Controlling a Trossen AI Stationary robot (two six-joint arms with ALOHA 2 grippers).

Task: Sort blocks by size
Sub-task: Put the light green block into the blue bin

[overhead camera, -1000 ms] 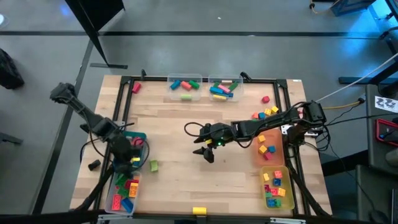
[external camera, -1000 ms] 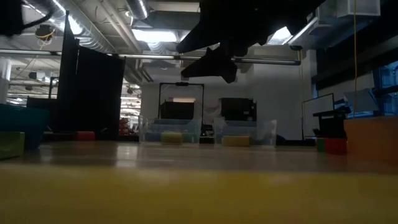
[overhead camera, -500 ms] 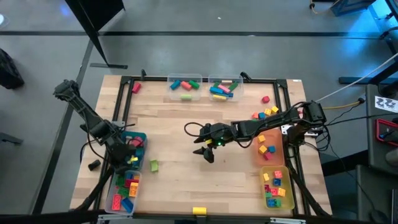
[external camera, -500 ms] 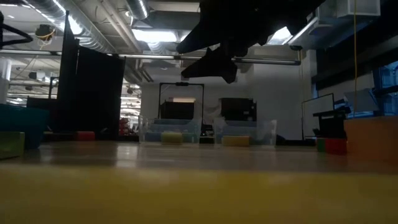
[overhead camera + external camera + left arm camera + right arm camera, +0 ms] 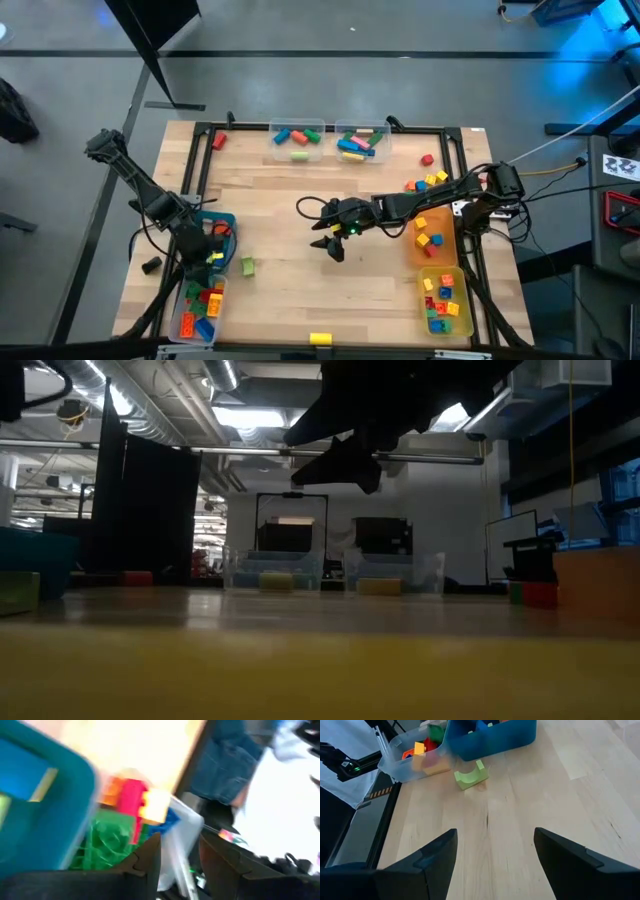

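My left gripper (image 5: 205, 248) (image 5: 180, 845) hovers open at the table's near left, over the edge where the blue bin (image 5: 226, 218) (image 5: 45, 810) meets a clear bin (image 5: 188, 325) (image 5: 185, 825). That clear bin holds red, green, yellow and blue blocks (image 5: 202, 300). Nothing is between the fingers. My right gripper (image 5: 333, 243) (image 5: 495, 835) hangs open and empty above the middle of the table. A green block (image 5: 246, 265) (image 5: 470, 776) lies on the wood beside the blue bin.
Two clear bins (image 5: 298, 138) (image 5: 360, 142) with longer blocks stand at the far edge. An orange bin (image 5: 432, 235) and a yellow bin (image 5: 445, 300) stand at the right. Loose blocks (image 5: 425, 182) lie at the far right, a pink one (image 5: 218, 141) at the far left, a yellow one (image 5: 320, 340) at the near edge.
My left arm has shifted slightly at its elbow, and its gripper has stayed over the bins at the near left.
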